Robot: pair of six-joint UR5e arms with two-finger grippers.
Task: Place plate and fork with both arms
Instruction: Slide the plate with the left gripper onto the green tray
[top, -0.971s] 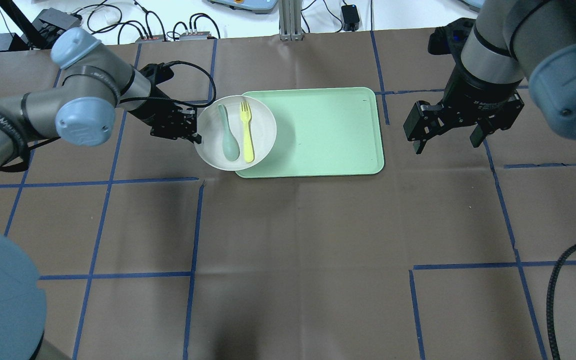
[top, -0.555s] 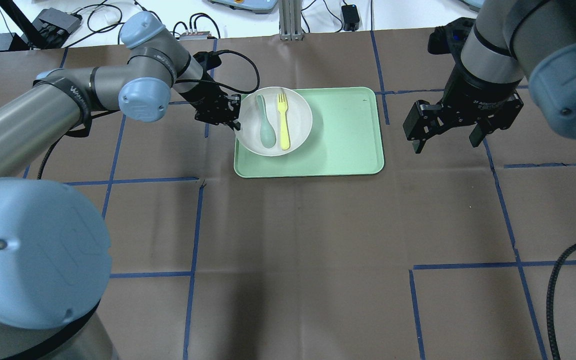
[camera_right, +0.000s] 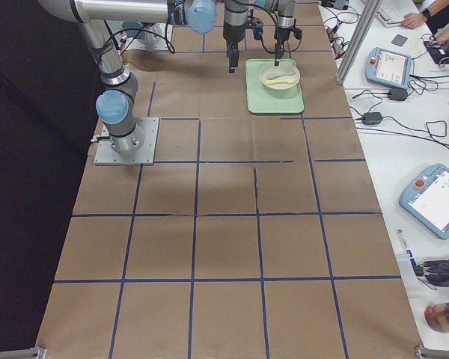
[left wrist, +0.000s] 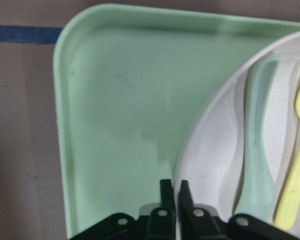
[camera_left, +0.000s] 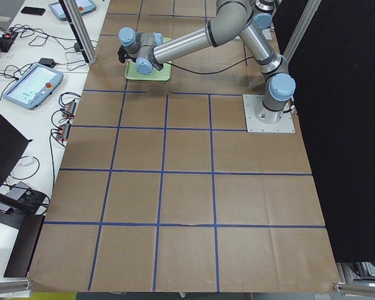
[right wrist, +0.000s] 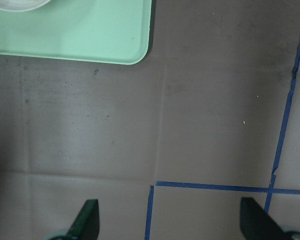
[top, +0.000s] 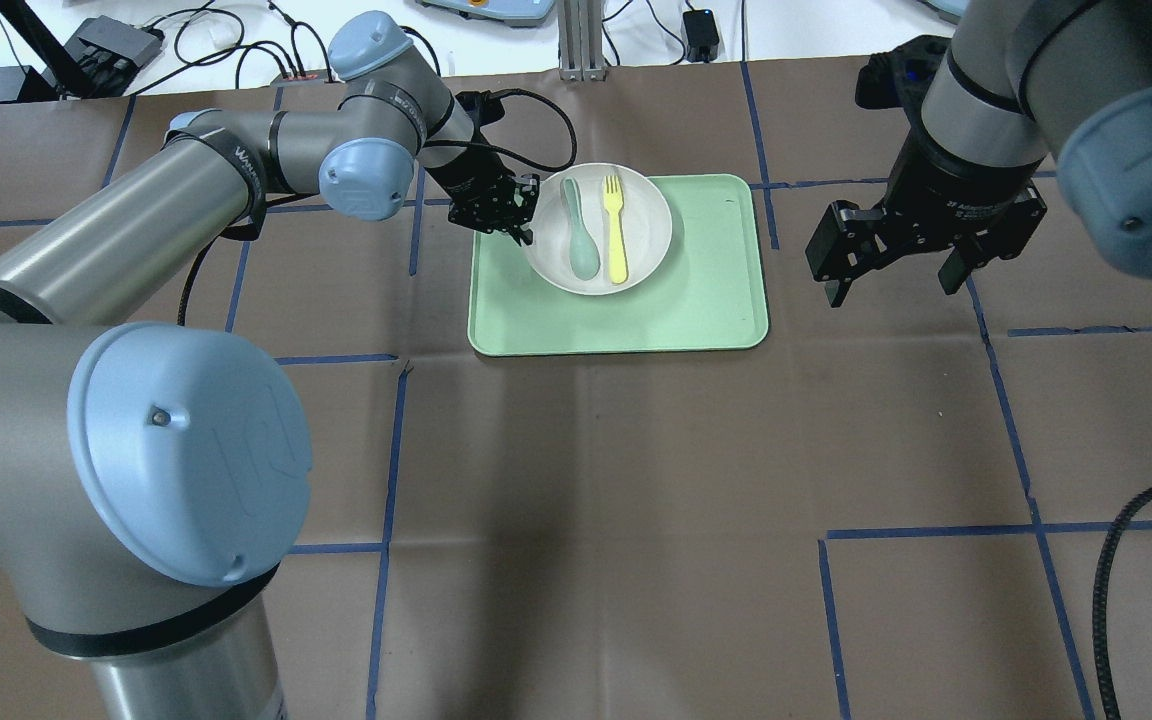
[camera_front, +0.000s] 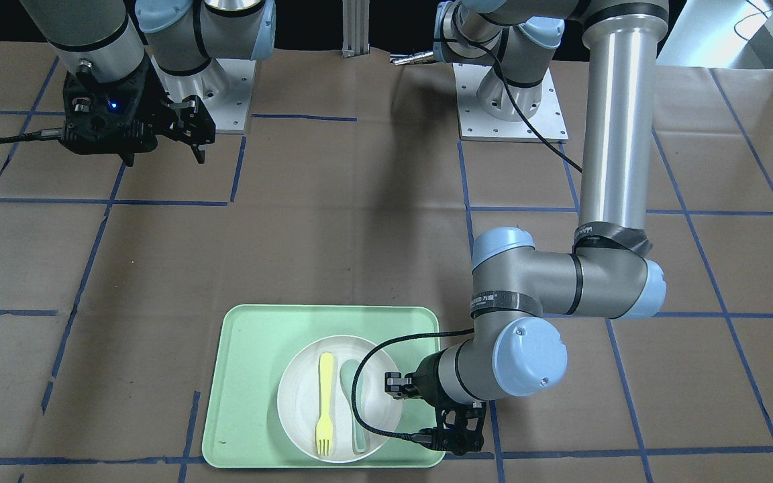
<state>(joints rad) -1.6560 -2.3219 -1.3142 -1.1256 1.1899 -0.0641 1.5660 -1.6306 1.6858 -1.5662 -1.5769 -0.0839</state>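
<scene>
The off-white plate (top: 646, 215) is over the far left part of the pale green tray (top: 696, 300). In it lie the pale yellow fork (top: 616, 232) and a grey-green spoon (top: 581, 235). My left gripper (top: 524, 222) is shut on the plate's left rim; the left wrist view shows its fingers (left wrist: 166, 192) pinching the rim (left wrist: 200, 145). The plate (camera_front: 299, 402), fork (camera_front: 325, 402) and left gripper (camera_front: 396, 389) also show in the front view. My right gripper (top: 898, 275) is open and empty, above the table right of the tray.
The table is covered in brown paper with blue tape lines (top: 391, 440). Cables and boxes (top: 116, 40) lie beyond the far edge. A black cable (top: 1116, 560) runs at the near right. The tray's corner (right wrist: 135, 50) shows in the right wrist view.
My left gripper has carried the plate, with fork and spoon in it, to the right and farther back over the tray. The right arm has not moved.
</scene>
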